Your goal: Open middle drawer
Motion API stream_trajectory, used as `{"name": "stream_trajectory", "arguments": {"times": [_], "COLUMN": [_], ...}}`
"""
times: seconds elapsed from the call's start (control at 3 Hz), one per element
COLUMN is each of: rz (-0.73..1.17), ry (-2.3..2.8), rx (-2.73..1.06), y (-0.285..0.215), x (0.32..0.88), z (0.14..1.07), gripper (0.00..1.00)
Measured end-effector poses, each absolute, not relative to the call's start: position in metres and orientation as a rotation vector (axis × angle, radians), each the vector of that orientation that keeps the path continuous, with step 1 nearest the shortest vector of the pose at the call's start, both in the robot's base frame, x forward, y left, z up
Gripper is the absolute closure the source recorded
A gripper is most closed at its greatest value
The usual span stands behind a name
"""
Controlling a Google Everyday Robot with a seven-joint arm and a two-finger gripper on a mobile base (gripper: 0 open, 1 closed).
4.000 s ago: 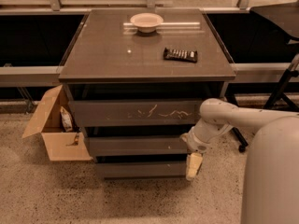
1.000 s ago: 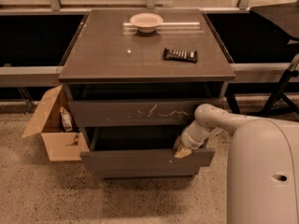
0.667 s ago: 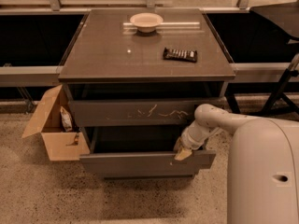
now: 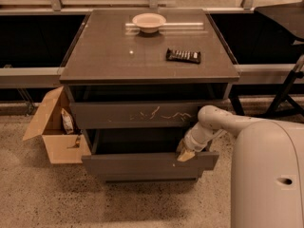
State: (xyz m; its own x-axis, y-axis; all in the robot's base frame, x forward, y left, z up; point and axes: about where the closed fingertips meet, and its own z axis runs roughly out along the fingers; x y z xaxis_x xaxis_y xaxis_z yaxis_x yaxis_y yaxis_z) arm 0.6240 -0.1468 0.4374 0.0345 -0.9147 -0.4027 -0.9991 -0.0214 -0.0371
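We see the gripper [image 4: 186, 152] low at the right side of the cabinet, its tan tip resting against the top edge of the middle drawer [image 4: 142, 164], close to that drawer's right end. From this angle we cannot tell whether it is clamped or spread, nor whether it truly grips the edge or only touches it. The pale arm [image 4: 213, 122] bends down to it from the right, and behind the arm the robot's broad pale body [image 4: 268, 175] fills the lower right corner.

The middle drawer stands out well forward of the cabinet, its plain dark grey front facing us and the dark opening of its box showing above the front. Just below it, set further back, we make out a strip of the lower front [image 4: 149, 179]. Above it sits the top drawer [image 4: 137, 114], whose front carries pale scratch marks near the centre; it juts forward less than the middle one.

On the cabinet top [image 4: 118, 56] a pale bowl [image 4: 149, 22] stands near the back edge, around the middle. A flat dark rectangular object [image 4: 183, 55], perhaps a wrapped bar, lies to the right of centre, well apart from the bowl.

To the left of the cabinet, on the speckled floor [image 4: 47, 198], an open cardboard box [image 4: 54, 127] sits just beside the drawers, one flap raised to the left. A small packet [image 4: 68, 121] stands inside it.
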Motion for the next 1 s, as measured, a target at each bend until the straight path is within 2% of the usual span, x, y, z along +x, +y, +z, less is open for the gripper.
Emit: {"name": "stream_trajectory", "arguments": {"times": [0.67,1.0], "rz": [0.385,0.436], "ry": [1.951,1.923], "rx": [-2.009,-2.050], "y": [-0.147,-0.140], "x": [0.624,0.608], "z": [0.437,0.435], "gripper": [0.04,0.00]}}
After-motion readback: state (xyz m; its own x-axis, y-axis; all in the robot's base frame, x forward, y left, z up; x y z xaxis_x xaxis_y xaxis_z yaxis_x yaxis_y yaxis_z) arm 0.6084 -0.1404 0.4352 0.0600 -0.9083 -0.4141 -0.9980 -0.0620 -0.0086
